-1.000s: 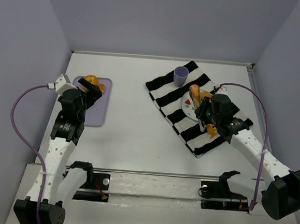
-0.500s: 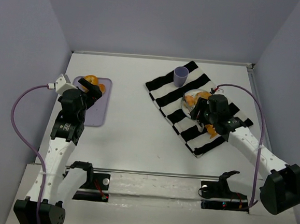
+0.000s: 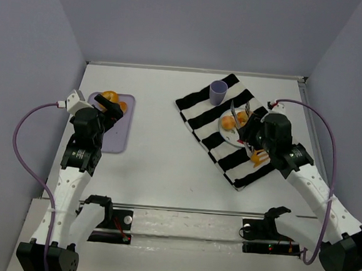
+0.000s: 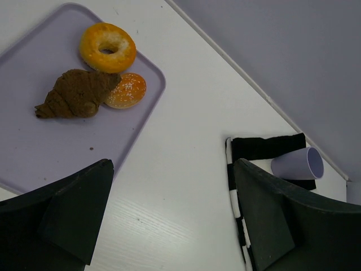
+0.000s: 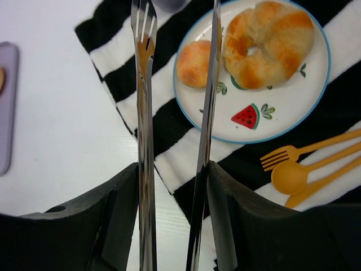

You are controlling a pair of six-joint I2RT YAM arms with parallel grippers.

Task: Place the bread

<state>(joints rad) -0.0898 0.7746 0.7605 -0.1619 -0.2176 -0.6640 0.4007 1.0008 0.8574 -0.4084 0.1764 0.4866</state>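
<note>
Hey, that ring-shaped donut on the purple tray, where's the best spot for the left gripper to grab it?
Probably from straight above, since the ring donut lies flat on the tray: pinch one wall of the ring through its hole, on the side away from the brown croissant crowding it.

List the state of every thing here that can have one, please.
Left end effector: open, empty, above the lilac plastic tray.
Right end effector: shut on the long metal tongs.
Those tongs: open, holding nothing.
Golden ring-shaped bread: lying on the white watermelon-print plate.
Small golden round bun: on the same plate, beside the ring.
Lilac plastic cup: upright on the black-and-white striped cloth.
</note>
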